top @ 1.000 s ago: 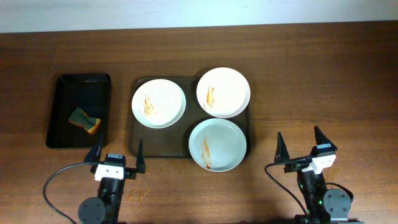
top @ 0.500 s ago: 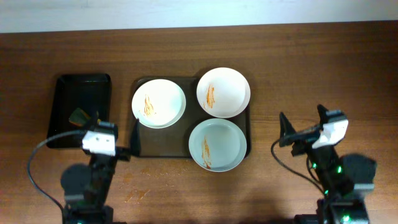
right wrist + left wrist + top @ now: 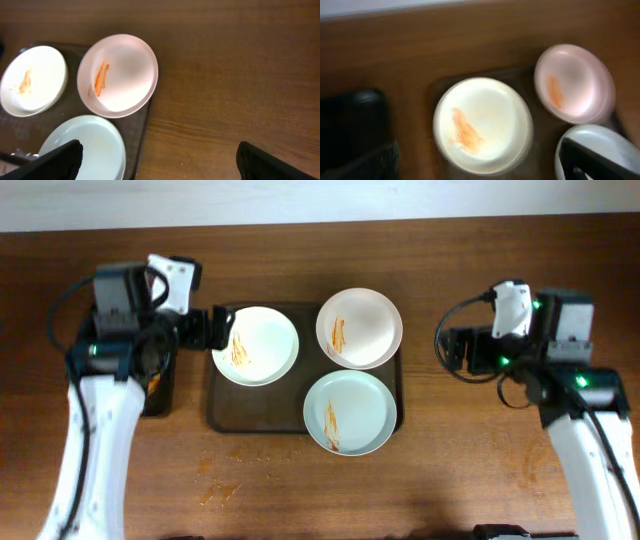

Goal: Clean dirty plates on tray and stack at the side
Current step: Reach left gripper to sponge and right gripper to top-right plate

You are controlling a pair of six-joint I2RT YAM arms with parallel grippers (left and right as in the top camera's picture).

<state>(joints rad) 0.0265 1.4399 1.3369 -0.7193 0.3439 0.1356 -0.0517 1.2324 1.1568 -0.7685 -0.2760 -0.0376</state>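
3 streaked plates point(image 3: 255, 345) on tray point(image 3: 226, 410); left end effector point(image 3: 218, 330), right end effector point(image 3: 447, 350) spread

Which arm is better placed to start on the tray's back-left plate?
Left: the left gripper sits at the rim of that plate, while the right gripper hangs over the table, beyond the tray.

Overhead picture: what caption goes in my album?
Three round white plates streaked orange sit on a dark rectangular tray, left gripper and right gripper open.

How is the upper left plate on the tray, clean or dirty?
Dirty. The upper left plate carries orange-brown sauce streaks on its left half; the tray lies under it.
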